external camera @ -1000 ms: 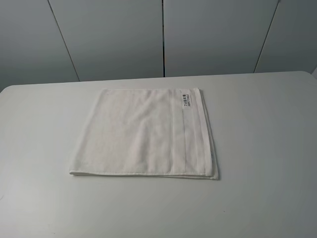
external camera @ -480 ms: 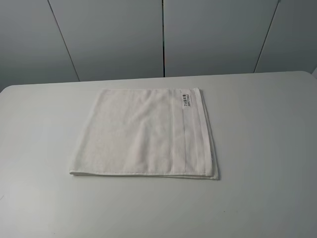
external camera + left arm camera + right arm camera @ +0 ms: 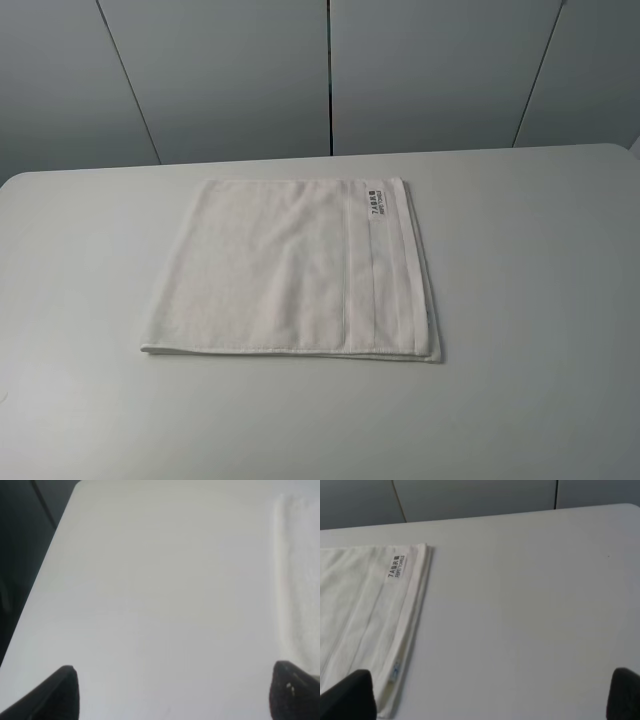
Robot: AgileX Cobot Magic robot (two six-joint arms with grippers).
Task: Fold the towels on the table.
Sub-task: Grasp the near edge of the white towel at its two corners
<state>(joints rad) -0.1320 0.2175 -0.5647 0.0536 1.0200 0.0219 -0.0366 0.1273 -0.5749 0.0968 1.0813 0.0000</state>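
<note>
The white towel (image 3: 290, 270) lies flat on the white table (image 3: 530, 300), a little left of the middle, squared up with a layered near edge. Its woven band runs along its right side, with the small dark-lettered label (image 3: 378, 203) at the far right corner. Neither arm shows in the high view. The left gripper (image 3: 175, 695) hovers open over bare table, with the towel's edge (image 3: 300, 580) beside one finger. The right gripper (image 3: 490, 700) is also open over bare table, next to the towel (image 3: 360, 605) and its label (image 3: 396, 566). Nothing is between either pair of fingers.
Grey wall panels (image 3: 330, 70) stand behind the table's far edge. The table's left edge (image 3: 45, 580) drops to a dark floor in the left wrist view. Bare tabletop surrounds the towel on all sides.
</note>
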